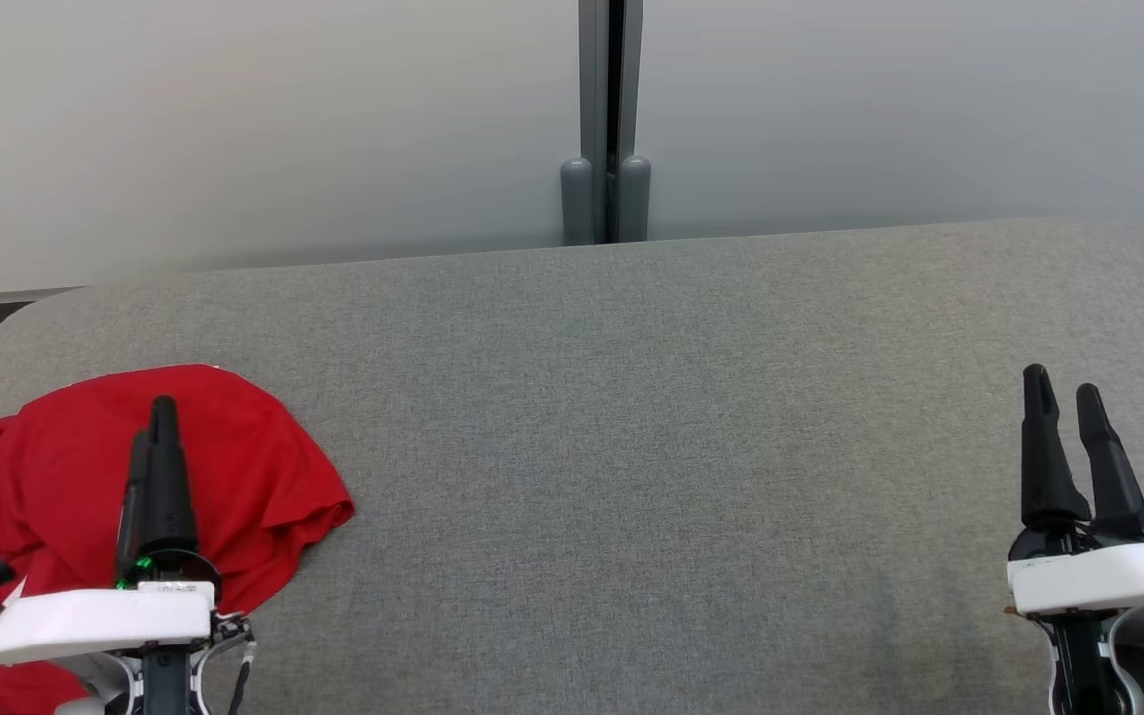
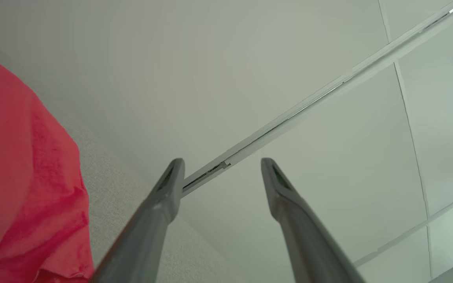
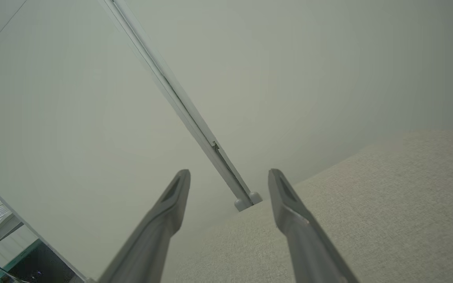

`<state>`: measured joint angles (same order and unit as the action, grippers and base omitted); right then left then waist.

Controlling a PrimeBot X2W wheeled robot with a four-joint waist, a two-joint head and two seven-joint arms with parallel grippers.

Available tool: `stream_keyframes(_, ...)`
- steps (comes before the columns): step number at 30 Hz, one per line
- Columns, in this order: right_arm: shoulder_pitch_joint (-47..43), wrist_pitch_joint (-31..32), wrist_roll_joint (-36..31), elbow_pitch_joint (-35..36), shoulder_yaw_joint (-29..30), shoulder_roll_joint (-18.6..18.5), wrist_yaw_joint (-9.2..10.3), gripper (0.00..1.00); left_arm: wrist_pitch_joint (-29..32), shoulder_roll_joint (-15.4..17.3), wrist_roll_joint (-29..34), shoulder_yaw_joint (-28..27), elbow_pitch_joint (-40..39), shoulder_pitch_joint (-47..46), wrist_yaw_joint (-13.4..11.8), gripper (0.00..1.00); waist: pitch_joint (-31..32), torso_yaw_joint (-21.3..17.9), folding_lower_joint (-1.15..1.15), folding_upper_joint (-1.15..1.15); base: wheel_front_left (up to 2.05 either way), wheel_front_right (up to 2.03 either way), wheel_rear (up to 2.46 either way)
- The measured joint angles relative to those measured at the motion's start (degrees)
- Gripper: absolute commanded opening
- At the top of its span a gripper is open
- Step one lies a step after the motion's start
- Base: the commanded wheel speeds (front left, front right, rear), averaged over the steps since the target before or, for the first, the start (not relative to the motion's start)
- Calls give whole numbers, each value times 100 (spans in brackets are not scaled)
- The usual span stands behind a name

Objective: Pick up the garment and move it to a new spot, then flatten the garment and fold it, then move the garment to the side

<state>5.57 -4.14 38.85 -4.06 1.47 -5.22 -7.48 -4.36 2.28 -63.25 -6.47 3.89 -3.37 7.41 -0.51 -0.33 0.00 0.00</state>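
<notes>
The garment (image 1: 46, 477) is a crumpled red piece of clothing heaped at the left end of the grey fabric surface (image 1: 632, 447). My left gripper (image 1: 157, 422) hovers over it with fingers pointing away from me; in the left wrist view the garment (image 2: 22, 181) lies to the left of the open, empty left gripper (image 2: 220, 167). Far off at the right end, my right gripper (image 1: 1059, 392) stands open above bare fabric, and the right wrist view shows the right gripper (image 3: 228, 179) holding nothing.
The grey surface has rounded far corners and ends at a pale wall (image 1: 234, 119) with a dark vertical post (image 1: 610, 119) at its middle. A wide stretch of fabric lies between the two grippers.
</notes>
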Motion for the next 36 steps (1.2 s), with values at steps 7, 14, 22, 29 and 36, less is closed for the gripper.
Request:
stream_keyframes(7,0,-127,-738,31,-40,30,0,100,-129,7,1169,408,-233,68,-175,100,-3,6,0,0,0,0,0)
stream_keyframes(14,-3,-241,-1306,-62,-92,32,0,100,-225,11,2053,803,-240,116,-499,100,0,15,0,0,0,0,0)
stream_keyframes(22,-21,-371,-2091,-253,-133,54,0,100,-367,21,3196,1193,-213,175,-813,100,-3,4,0,0,0,0,0)
stream_keyframes(29,-1,-494,-2687,-258,-160,100,0,100,-483,45,3905,1445,-15,176,-1022,100,-7,-24,0,0,0,0,0)
stream_keyframes(36,-10,-597,-3139,-309,-222,140,-1,100,-577,59,4234,1535,187,191,-1203,100,-7,-46,0,0,0,0,0)
